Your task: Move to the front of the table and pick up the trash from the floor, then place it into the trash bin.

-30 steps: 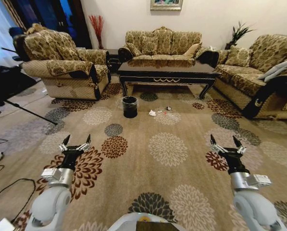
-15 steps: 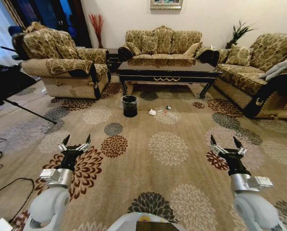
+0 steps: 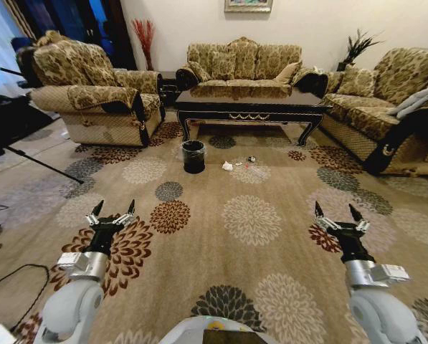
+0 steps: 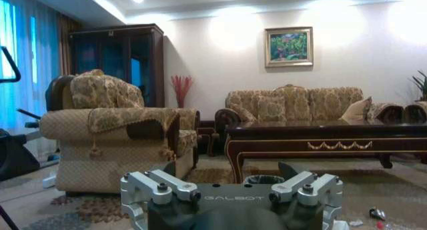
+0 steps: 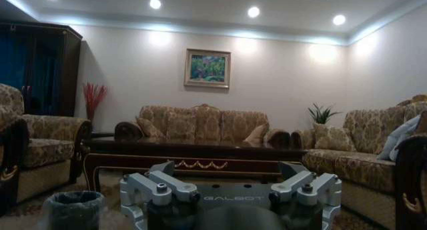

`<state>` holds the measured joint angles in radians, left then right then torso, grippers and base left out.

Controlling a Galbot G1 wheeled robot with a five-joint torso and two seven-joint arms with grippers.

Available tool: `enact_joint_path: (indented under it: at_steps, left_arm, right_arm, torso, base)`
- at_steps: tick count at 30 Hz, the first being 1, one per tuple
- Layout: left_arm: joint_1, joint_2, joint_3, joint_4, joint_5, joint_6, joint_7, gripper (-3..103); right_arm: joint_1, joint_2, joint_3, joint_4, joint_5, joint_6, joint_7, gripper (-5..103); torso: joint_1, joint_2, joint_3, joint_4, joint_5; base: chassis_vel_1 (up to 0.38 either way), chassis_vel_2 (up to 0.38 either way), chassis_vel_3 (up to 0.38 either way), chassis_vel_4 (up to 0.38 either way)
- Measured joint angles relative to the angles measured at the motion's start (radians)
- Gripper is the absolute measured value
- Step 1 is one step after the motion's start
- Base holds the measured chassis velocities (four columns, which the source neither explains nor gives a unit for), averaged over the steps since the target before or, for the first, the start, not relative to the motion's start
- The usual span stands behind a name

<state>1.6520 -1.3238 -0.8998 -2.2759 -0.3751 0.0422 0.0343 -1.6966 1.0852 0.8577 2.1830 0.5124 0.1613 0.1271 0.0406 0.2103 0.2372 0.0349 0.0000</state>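
2 claws held low and forward, left claw (image 3: 113, 213) and right claw (image 3: 338, 216), both spread and empty, ready for the crumpled white paper trash (image 3: 227, 167) on the flowered beige carpet floor (image 3: 271, 244); it lies just right of the small black bag-lined trash bin (image 3: 193, 157), in front of the long dark glossy wooden table (image 3: 248, 107), well ahead.

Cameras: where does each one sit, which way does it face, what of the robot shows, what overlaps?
Head view: high on the robot, looking forward and down across the floor to the table; left gripper and right gripper, both open.
Left wrist view: low, level, facing armchair and table; own gripper in front.
Right wrist view: low, level, facing sofa; own gripper in front.
Shared: table and trash bin in all three.
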Motion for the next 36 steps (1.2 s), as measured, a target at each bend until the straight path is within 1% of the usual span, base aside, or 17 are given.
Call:
enact_joint_path:
  at_steps: [16, 26, 28, 29, 31, 36]
  left_arm:
    - [0.002, 0.001, -0.003, -0.007, 0.001, -0.003, 0.001, 100]
    - [-0.011, 0.005, 0.002, 0.014, 0.001, -0.005, 0.001, 100]
    - [-0.015, 0.003, 0.009, 0.022, 0.0, -0.025, 0.002, 100]
    - [-0.015, 0.003, 0.009, 0.022, 0.0, -0.025, 0.002, 100]
    - [-0.021, 0.001, 0.012, 0.032, -0.001, -0.046, 0.003, 100]
    - [-0.032, -0.001, 0.013, 0.049, 0.0, -0.059, 0.004, 100]
  right_arm:
    - [0.0, 0.004, 0.002, 0.005, 0.002, 0.001, 0.001, 100]
    - [0.009, 0.012, -0.002, -0.006, 0.0, 0.001, 0.002, 100]
    - [0.011, 0.012, -0.003, -0.013, -0.001, 0.001, -0.009, 100]
    - [0.011, 0.012, -0.003, -0.013, -0.001, 0.001, -0.009, 100]
    - [0.013, 0.012, -0.003, -0.025, 0.002, 0.009, -0.035, 100]
    - [0.026, 0.004, -0.007, -0.047, 0.002, 0.024, -0.057, 100]
  torso:
    - [-0.012, -0.045, -0.033, 0.0, 0.0]
    - [-0.018, -0.069, -0.051, 0.0, 0.0]
    - [-0.018, -0.075, -0.056, 0.0, -0.0001]
    - [-0.018, -0.075, -0.056, 0.0, -0.0001]
    - [-0.018, -0.078, -0.06, 0.0, 0.0]
    - [-0.017, -0.078, -0.061, 0.0, 0.0]
  base:
    - [0.0, 0.0, 0.0, 0.0]
    - [0.0, 0.0, 0.0, 0.0]
    - [0.0, 0.0, 0.0, 0.0]
    - [0.0, 0.0, 0.0, 0.0]
    - [0.0, 0.0, 0.0, 0.0]
    - [0.0, 0.0, 0.0, 0.0]
